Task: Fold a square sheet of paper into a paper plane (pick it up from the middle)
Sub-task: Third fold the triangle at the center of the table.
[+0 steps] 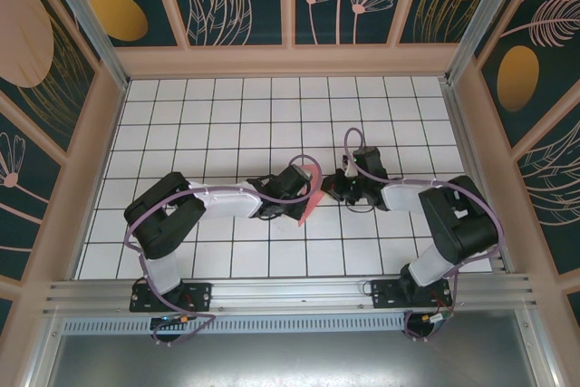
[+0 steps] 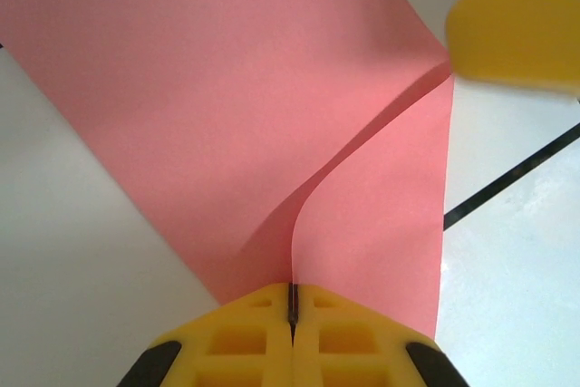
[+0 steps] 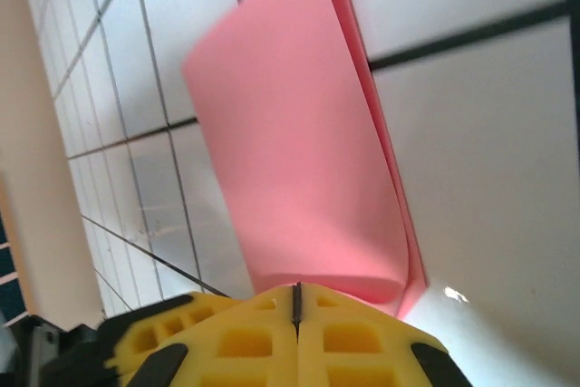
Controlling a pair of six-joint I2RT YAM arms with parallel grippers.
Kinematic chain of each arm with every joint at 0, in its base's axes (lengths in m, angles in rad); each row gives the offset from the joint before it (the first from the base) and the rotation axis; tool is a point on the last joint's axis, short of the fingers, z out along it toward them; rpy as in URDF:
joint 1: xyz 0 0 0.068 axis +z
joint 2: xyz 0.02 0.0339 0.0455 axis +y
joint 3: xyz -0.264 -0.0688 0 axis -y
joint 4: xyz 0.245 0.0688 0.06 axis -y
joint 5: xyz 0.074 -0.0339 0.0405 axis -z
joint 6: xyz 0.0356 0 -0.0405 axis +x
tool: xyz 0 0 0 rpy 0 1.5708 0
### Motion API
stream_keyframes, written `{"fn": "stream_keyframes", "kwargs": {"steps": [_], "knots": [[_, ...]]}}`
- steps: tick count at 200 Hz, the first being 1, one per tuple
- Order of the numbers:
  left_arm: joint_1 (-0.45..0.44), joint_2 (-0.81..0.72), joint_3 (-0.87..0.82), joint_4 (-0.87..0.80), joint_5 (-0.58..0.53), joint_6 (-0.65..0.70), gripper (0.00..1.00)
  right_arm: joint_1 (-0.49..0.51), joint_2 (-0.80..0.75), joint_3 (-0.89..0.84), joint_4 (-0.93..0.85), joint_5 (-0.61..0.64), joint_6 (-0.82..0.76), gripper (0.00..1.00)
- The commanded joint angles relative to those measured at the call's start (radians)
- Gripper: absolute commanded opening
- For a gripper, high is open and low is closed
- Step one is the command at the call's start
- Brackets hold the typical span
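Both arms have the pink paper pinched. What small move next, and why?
Probably lower both a little to press the fold onto the table. Left jaws and right jaws are shut on the paper, and the fold by the right jaws is a soft rounded loop, not yet a crease.

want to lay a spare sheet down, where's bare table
Bare: the far half of the table, from the back wall down to the left arm and right arm, and the near tiles between them, ahead of the rail. Crowded: the centre, where the left gripper and right gripper are both shut on the sheet of paper.
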Motion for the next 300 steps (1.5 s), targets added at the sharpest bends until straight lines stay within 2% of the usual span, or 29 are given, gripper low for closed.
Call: {"fn": "stream_keyframes", "kwargs": {"steps": [1,54,88,125,148,187,245,282,300], "knots": [[0.003,0.036,-0.003,-0.067,-0.018,0.018,0.05,-0.017,0.013,0.015,0.011,-0.053,-0.037,0.0],[0.001,0.039,-0.003,-0.067,-0.017,0.018,0.05,-0.016,0.092,0.004,0.039,-0.031,-0.04,0.0],[0.002,0.038,-0.003,-0.07,-0.019,0.022,0.05,-0.018,0.134,0.018,-0.026,0.036,-0.05,0.0],[0.002,0.04,-0.002,-0.073,-0.021,0.022,0.05,-0.022,0.04,0.054,-0.077,0.027,-0.06,0.0],[0.003,0.039,-0.004,-0.071,-0.02,0.022,0.05,-0.024,-0.013,0.049,-0.05,-0.015,-0.055,0.0],[0.002,0.042,-0.003,-0.074,-0.02,0.025,0.05,-0.022,0.027,0.029,-0.015,-0.043,-0.048,0.0],[0.001,0.042,-0.003,-0.077,-0.017,0.025,0.05,-0.023,0.123,0.029,-0.051,0.029,-0.061,0.0],[0.003,0.04,-0.002,-0.079,-0.015,0.024,0.06,-0.022,0.032,0.041,-0.094,0.058,-0.076,0.0],[0.003,0.04,-0.003,-0.079,-0.017,0.023,0.06,-0.015,-0.008,0.051,-0.081,0.024,-0.075,0.0]]}}
